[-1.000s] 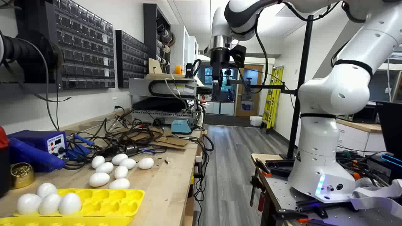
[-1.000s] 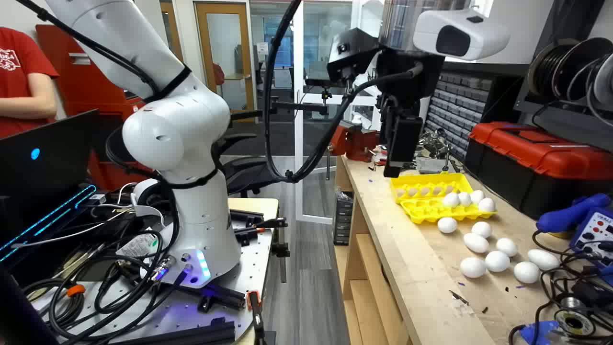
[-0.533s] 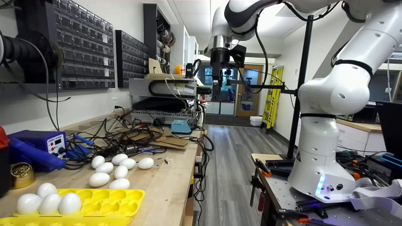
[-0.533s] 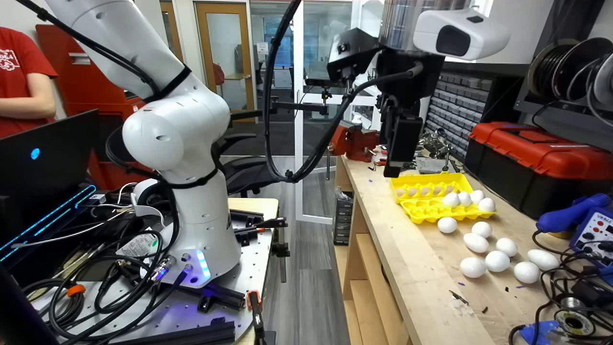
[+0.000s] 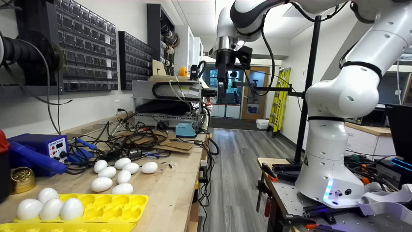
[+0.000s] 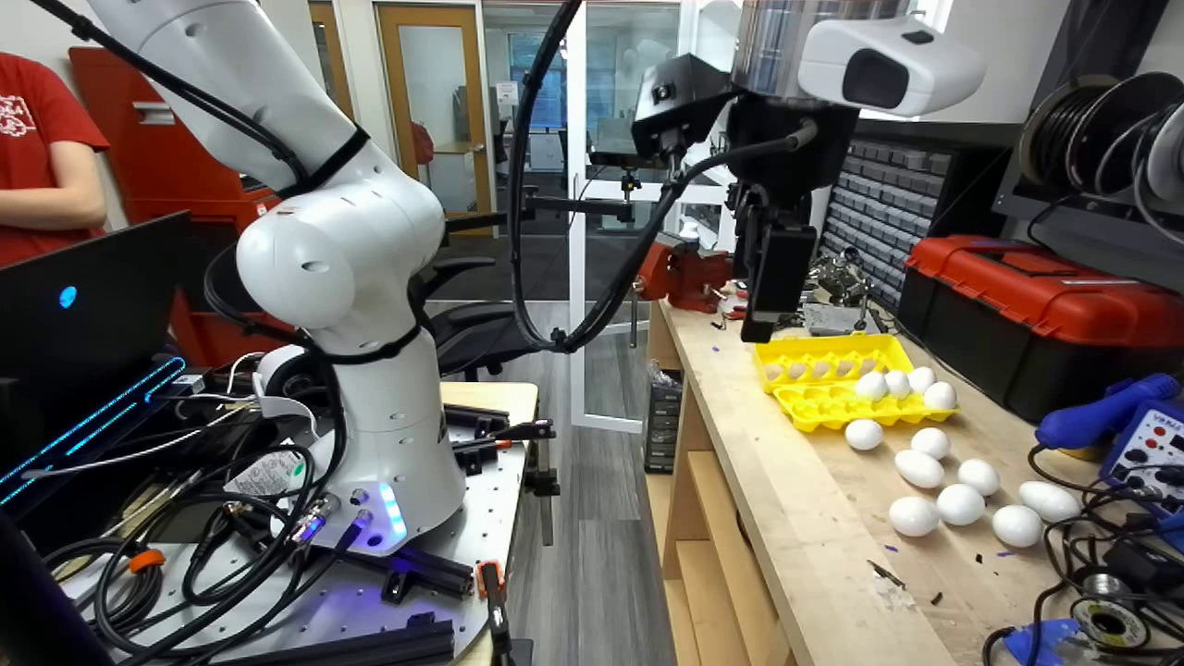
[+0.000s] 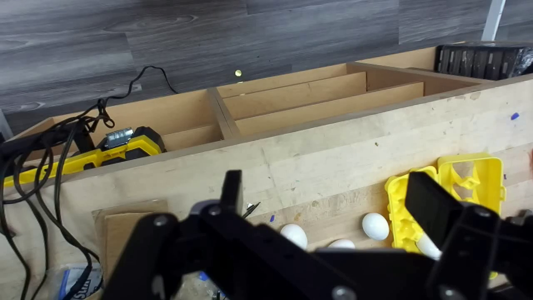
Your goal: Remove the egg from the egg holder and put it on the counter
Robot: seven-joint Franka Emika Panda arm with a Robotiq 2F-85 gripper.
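Pale wooden counter [image 7: 312, 162] slanted right across the wrist view, and what a spread from the gripper [image 7: 328, 189]: fingers [image 7: 431, 202] wide apart, holding only air! A finger masked part of the yellow egg holder [image 7: 489, 179], with an egg [image 7: 428, 246] peeping out beside it. Over in an exterior view, a red-lidded toolbox [image 6: 1045, 310] sat at the back, a person [image 6: 51, 157] in red showed at the far edge, and there were four eggs [image 6: 896, 384] in the opened egg holder, its length running across the counter! Eight loose eggs [image 6: 960, 504] lay near it, long axes every which way. And in an exterior view, grey floor [image 5: 225, 177] parted the counter from the robot's base [image 5: 325, 180], the gripper hanging high, well apart from every egg. The rightmost egg in the egg holder stood nearer upright than flat, its lower end hidden; a loose egg [image 5: 149, 167] farther back lay on its side, long axis level across the view.
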